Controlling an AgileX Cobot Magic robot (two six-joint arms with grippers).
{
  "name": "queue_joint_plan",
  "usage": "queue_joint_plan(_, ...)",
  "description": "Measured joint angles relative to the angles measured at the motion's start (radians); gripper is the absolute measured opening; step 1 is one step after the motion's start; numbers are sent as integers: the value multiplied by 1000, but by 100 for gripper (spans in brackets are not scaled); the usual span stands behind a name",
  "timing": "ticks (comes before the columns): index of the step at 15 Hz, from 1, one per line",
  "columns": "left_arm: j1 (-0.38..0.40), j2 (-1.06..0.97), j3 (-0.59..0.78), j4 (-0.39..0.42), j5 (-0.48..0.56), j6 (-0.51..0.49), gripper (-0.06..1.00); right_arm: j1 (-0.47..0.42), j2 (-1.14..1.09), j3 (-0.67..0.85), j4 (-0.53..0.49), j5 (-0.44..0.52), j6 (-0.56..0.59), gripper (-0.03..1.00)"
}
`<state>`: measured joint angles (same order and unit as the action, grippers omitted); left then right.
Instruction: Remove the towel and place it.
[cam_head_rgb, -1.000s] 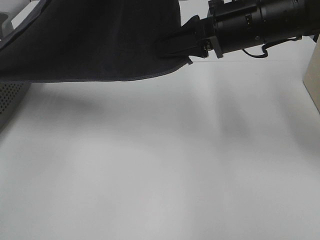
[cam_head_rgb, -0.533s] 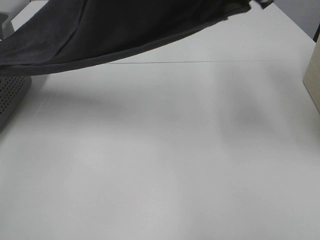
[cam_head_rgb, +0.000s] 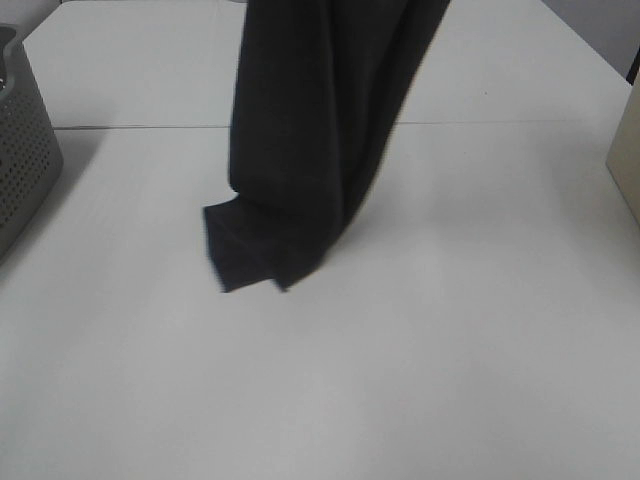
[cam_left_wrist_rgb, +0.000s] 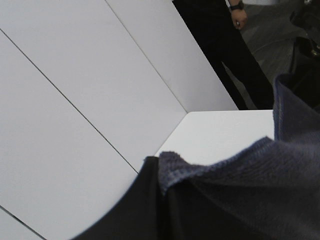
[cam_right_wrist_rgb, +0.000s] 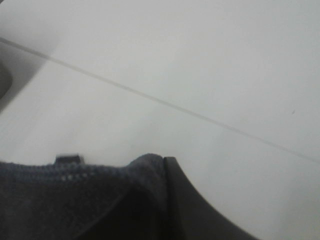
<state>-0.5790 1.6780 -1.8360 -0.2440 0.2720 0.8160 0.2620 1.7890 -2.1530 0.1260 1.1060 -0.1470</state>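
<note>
The towel (cam_head_rgb: 310, 130) is hanging down long and straight over the middle of the table (cam_head_rgb: 450, 350). Its top is going out of the high view, so the claws are not showing there. Its bottom end is swinging above the table and folding over a little toward the left. The rest of it is hanging in the air too. The towel is well apart from the basket (cam_head_rgb: 25, 150), which is standing at the left edge. A tan thing (cam_head_rgb: 627, 160) is peeking in at the right edge.

The left claw (cam_left_wrist_rgb: 162, 197) is pinching the towel. Only one dark finger (cam_left_wrist_rgb: 141, 210) is showing. The cloth is bunching up tight against it and hiding the other finger. Behind it, a wall (cam_left_wrist_rgb: 75, 100) and a person (cam_left_wrist_rgb: 220, 45) in black are showing.

The right claw (cam_right_wrist_rgb: 150, 200) is pinching the towel too. One dark finger (cam_right_wrist_rgb: 187, 210) is showing, and the cloth is pressing right beside it. The white table is showing beyond it.
</note>
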Motion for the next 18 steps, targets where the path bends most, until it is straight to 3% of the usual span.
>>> queue_joint_plan(7, 70, 51, 0, -15, -217, 0, 0, 0, 10, -58, -77, -260, 41, 1)
queue_joint_plan(13, 125, 179, 0, -13, -574, 0, 0, 0, 64, -61, -114, -602, 65, 1)
queue_joint_plan(16, 134, 224, -14, 67, -746, 0, 0, 0, 77, -61, -115, -736, 65, 1)
queue_joint_plan(18, 160, 264, -75, 123, -773, -16, 0, 0, 96, -61, -116, -792, 65, 1)
